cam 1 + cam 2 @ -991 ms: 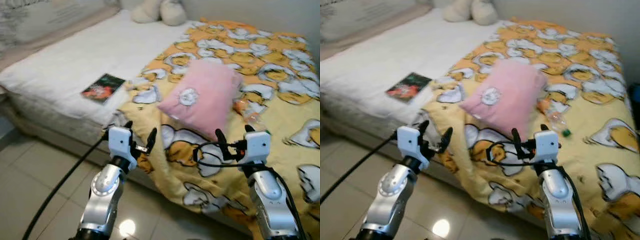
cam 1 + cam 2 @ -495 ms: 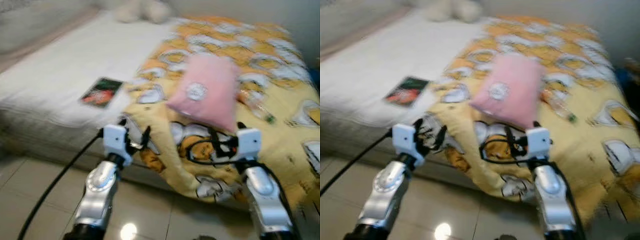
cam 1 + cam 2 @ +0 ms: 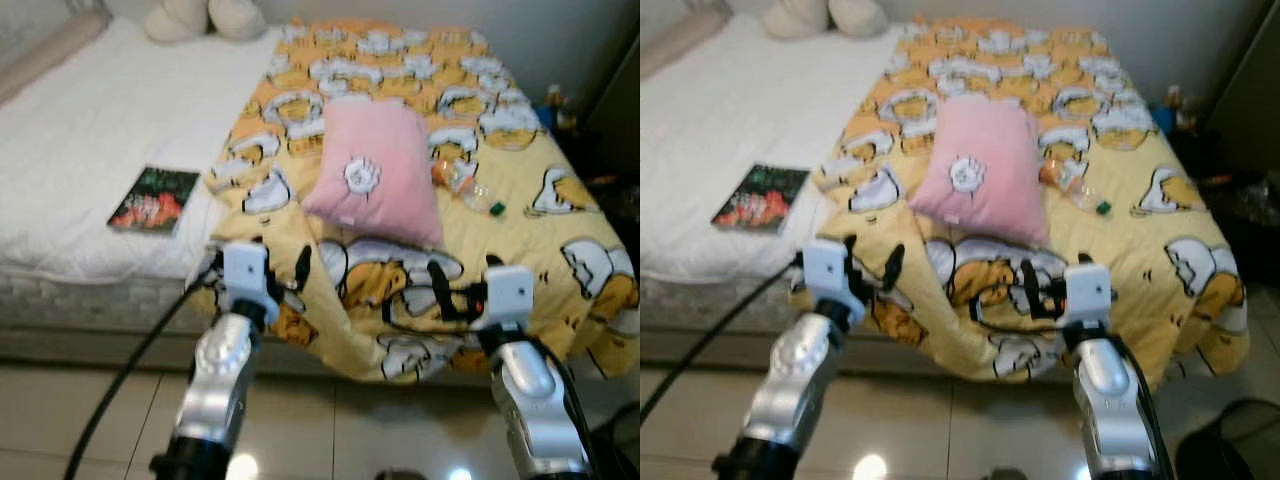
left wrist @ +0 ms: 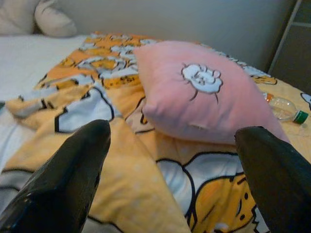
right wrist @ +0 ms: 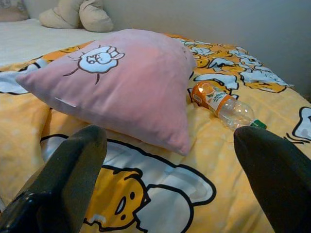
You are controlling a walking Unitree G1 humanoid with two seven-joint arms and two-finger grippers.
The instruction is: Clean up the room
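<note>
A pink pillow [image 3: 375,175] with a white sheep patch lies on the yellow cartoon blanket [image 3: 560,240] covering the right part of the bed. Beside the pillow rests a plastic bottle [image 3: 465,185] with an orange label and green cap, also seen as bottle [image 5: 221,104]. A book [image 3: 153,198] lies on the white sheet [image 3: 90,120]. My left gripper [image 3: 282,262] and right gripper [image 3: 465,280] are held up before the bed's near edge, both open and empty. Along the left gripper [image 4: 170,179] I see the pillow [image 4: 204,92]; along the right gripper [image 5: 170,179], the pillow [image 5: 121,77].
Cream cushions [image 3: 205,18] sit at the head of the bed. Dark furniture [image 3: 615,90] stands at the right, with small bottles [image 3: 555,100] on it. A black cable [image 3: 120,380] trails over the tiled floor [image 3: 60,420]. A dark object [image 3: 1230,440] lies at the lower right.
The camera has swung and drawn back, so more of the bed's right end and the floor now show. Both grippers stay open before the bed edge.
</note>
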